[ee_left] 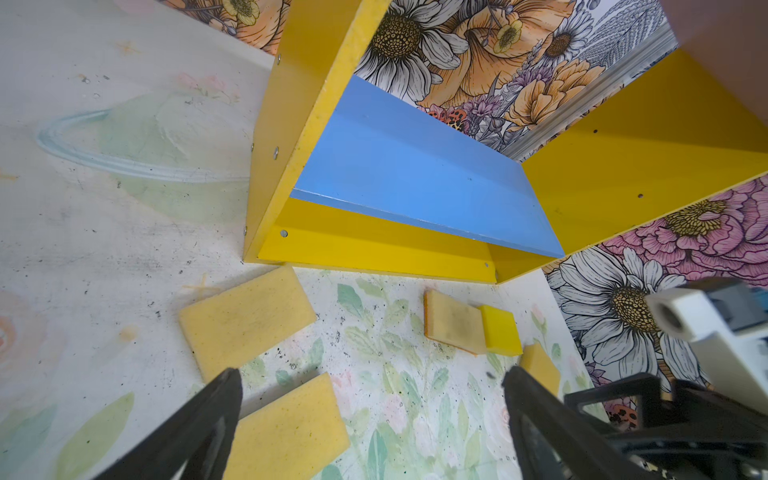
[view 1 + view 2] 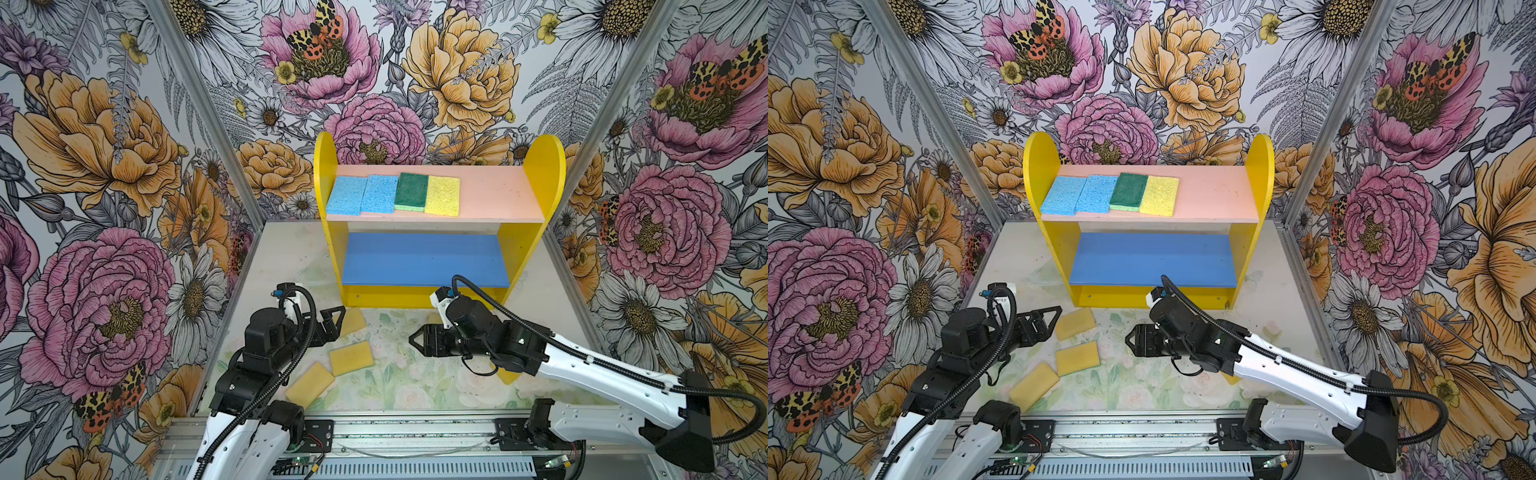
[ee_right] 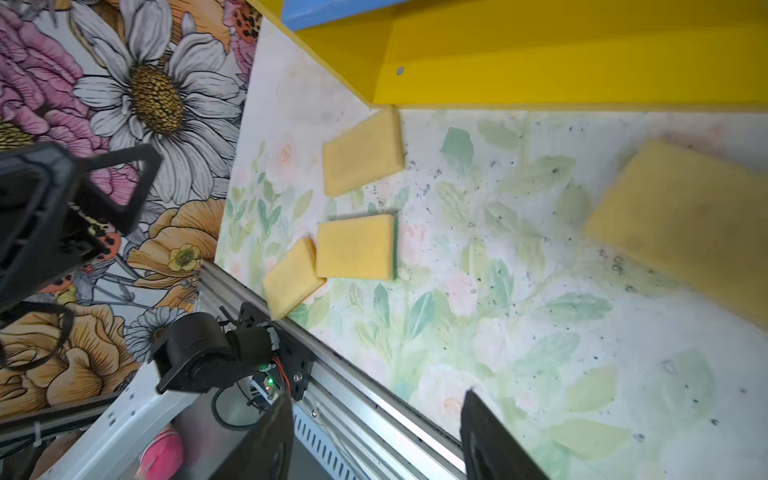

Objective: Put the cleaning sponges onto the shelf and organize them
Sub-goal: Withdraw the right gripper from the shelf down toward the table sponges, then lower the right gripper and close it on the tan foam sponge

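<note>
Left tool (image 2: 337,322): jaws wide apart, empty, nearer arm. Just ahead on the table (image 2: 415,386) lies a tan sponge (image 2: 356,321), flat, long side roughly across the jaw gap. Right tool (image 2: 415,338): parted, empty, farther off. Four sponges (image 2: 380,193) already sit on the shelf (image 2: 540,166).

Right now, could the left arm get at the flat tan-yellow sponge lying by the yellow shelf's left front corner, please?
Probably yes. The left gripper stands open right beside that tan-yellow sponge, nothing lies on the sponge, and the shelf behind it leaves the near side free.
</note>
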Available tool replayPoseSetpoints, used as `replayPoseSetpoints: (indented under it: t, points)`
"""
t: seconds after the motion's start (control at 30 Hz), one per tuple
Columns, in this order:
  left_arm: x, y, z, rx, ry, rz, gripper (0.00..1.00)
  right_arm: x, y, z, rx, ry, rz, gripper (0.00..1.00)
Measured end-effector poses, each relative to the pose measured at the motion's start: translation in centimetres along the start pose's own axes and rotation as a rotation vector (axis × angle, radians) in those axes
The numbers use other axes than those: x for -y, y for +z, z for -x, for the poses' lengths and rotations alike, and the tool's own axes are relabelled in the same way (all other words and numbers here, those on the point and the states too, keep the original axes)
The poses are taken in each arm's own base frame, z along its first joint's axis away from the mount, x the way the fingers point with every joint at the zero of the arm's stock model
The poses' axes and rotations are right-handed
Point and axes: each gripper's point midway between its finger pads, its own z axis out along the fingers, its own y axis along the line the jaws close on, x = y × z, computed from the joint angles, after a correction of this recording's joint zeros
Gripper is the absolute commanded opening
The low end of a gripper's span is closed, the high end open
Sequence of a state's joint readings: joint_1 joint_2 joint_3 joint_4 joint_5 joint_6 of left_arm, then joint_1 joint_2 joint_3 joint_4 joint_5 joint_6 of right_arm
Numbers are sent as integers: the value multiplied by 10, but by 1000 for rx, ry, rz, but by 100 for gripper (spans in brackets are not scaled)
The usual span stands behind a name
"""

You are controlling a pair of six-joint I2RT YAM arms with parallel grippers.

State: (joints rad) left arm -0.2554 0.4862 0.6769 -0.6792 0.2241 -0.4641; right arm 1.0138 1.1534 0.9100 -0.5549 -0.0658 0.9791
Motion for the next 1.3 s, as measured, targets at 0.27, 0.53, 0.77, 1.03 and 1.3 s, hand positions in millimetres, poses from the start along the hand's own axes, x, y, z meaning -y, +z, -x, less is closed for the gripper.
replayPoseSetpoints:
  t: [0.27,0.53,0.77,1.03,1.3]
  points:
    - [5,1,-6,-22,13,-16,99,99,-4,6,144,267,-154,69]
    - [4,4,-7,-33,10,-9,99,182,-40,-9,190,426,-439,78]
    - [3,4,-7,-35,10,-8,99,219,-56,-32,161,516,-633,97]
    - [3,4,-7,-35,10,-8,99,242,-73,-51,191,622,-720,99]
    - [3,4,-7,-35,10,-8,99,263,-77,-69,179,688,-787,99]
